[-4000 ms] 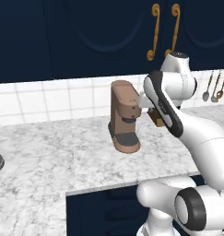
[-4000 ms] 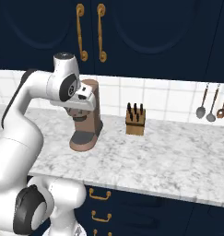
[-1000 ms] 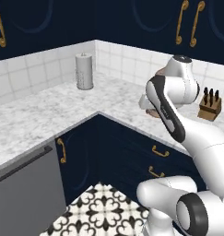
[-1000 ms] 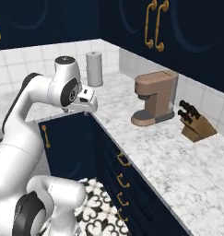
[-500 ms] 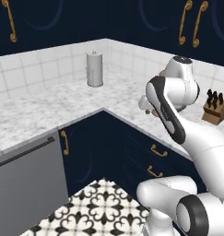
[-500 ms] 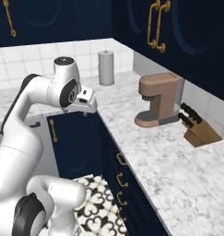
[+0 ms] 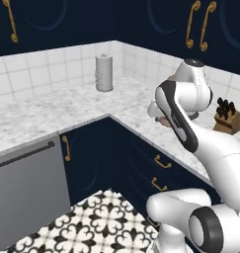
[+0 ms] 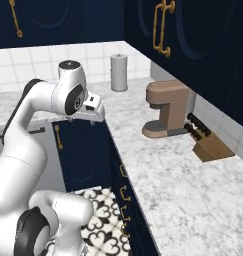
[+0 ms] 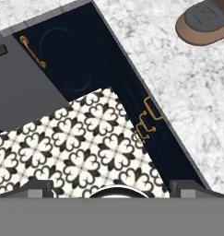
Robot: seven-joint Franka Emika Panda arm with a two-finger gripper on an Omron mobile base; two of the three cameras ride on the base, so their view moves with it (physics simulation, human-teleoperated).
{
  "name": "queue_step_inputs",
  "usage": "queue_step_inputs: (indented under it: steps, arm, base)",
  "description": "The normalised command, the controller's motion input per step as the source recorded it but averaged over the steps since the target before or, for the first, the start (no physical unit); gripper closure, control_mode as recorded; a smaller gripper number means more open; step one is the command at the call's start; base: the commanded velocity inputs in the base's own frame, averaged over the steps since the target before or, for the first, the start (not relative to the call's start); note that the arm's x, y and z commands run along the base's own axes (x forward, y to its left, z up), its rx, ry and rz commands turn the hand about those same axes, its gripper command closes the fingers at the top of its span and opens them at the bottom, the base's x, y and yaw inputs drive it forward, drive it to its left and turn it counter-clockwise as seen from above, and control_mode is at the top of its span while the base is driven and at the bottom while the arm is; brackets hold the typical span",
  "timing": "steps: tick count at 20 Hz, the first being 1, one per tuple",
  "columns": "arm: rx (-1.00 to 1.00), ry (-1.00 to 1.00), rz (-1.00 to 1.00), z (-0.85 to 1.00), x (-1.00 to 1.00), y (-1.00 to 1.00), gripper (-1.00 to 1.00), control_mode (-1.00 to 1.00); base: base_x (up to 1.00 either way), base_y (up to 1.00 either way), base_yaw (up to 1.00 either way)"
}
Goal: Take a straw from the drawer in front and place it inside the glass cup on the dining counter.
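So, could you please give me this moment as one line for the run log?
phase: approach | tool: open, empty, over patterned floor | drawers: shut, brass handles | worktop: coffee machine, knife block, paper roll

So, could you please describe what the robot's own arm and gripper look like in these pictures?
The arm is made of smooth, glossy white rounded shells, with dark grey to black bands and round caps at the joints. A round dark cap sits on top of the upper joint. The white hand carries small dark markings, and the gripper ends in two small dark grey finger tips. No loose cables are visible.
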Motion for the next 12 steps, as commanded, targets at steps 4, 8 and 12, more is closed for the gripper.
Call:
queue_step_inputs:
  steps: [4,8,12]
  arm:
    - [0.0,0.0,0.0,0.0,0.0,0.0,-1.0,1.0]
    - [0.0,0.0,0.0,0.0,0.0,0.0,-1.0,1.0]
    - [0.0,0.0,0.0,0.0,0.0,0.0,-1.0,1.0]
  base:
    - [-0.41,-0.4,0.13]
    - [-0.35,-0.22,0.04]
    - [-0.05,0.05,0.0]
